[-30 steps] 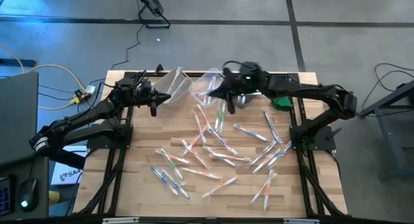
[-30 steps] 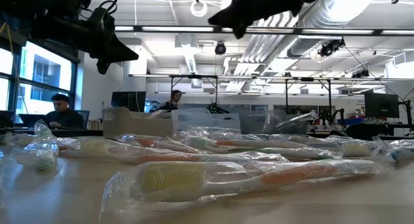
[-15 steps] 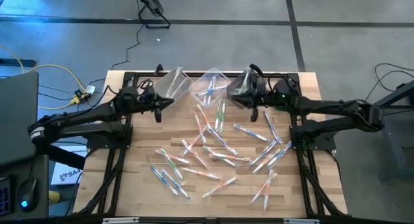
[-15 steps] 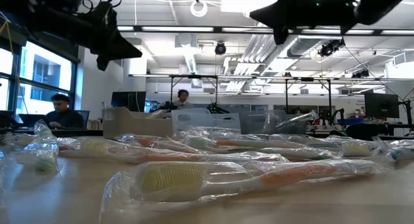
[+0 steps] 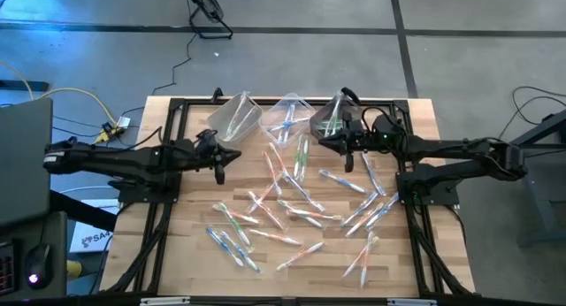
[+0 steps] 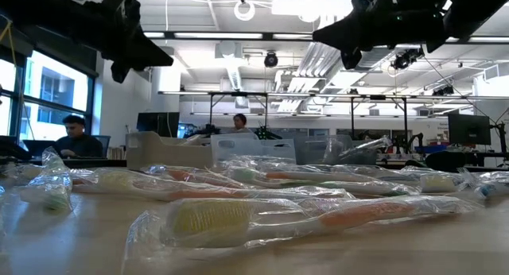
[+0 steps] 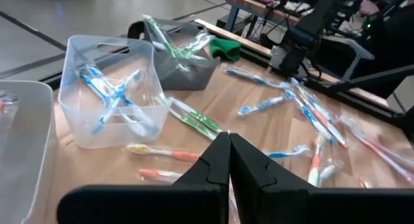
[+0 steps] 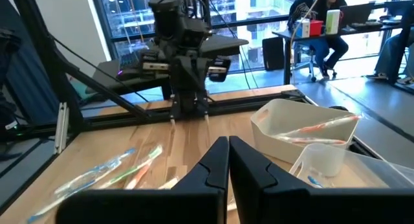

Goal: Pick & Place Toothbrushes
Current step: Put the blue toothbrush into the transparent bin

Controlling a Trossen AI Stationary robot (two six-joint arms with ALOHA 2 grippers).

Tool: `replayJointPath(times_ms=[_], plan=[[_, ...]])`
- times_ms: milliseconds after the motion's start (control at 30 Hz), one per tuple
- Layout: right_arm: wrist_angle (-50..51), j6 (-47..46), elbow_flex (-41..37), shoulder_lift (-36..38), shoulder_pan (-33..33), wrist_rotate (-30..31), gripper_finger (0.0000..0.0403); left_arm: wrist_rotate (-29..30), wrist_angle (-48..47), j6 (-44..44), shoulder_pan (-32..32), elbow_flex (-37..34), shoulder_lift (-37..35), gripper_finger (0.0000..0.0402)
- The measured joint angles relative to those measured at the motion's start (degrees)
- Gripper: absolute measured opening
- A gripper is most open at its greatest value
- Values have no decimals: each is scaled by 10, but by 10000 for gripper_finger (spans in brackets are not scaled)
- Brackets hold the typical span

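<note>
Both my claws hang empty above the far half of the wooden table (image 5: 186,253), fingers pressed flat together. My left gripper (image 5: 219,171) hovers just in front of the left clear bin (image 5: 237,117), pointing nearly level across the table; my right gripper (image 5: 348,159) hangs over the table just in front of the right bin (image 5: 334,114), near the far right corner. In my left wrist view the closed fingers (image 7: 228,160) point to the right of the middle clear bin (image 7: 110,88), which holds several blue-handled brushes, and past it the grey bin (image 7: 184,65) with green-handled ones inside. In my right wrist view the shut fingers (image 8: 228,160) face across the table to my other arm (image 8: 187,62), with a bin (image 8: 291,130) holding orange-handled brushes off to one side. The wrapped toothbrushes (image 5: 296,213) lie scattered over the middle and near part of the table, none of them touching either claw; from table height they fill the foreground (image 6: 302,215). A small green object (image 5: 386,141) sits near the far right corner, beside my right arm.
</note>
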State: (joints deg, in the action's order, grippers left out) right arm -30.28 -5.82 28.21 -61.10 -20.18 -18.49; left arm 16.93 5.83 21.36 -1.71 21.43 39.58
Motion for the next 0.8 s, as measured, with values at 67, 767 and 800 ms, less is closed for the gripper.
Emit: replayJointPath(times_ms=[67,767,800], plan=[[1,0,0,0,0,5,5,14,6,2,19,0,8,0],[228,-5,72,-33,119,281,3,14,31,-35,47,0,-17,0],[260,-5,89,-40,131,308,3,14,30,-45,47,0,-22,0]])
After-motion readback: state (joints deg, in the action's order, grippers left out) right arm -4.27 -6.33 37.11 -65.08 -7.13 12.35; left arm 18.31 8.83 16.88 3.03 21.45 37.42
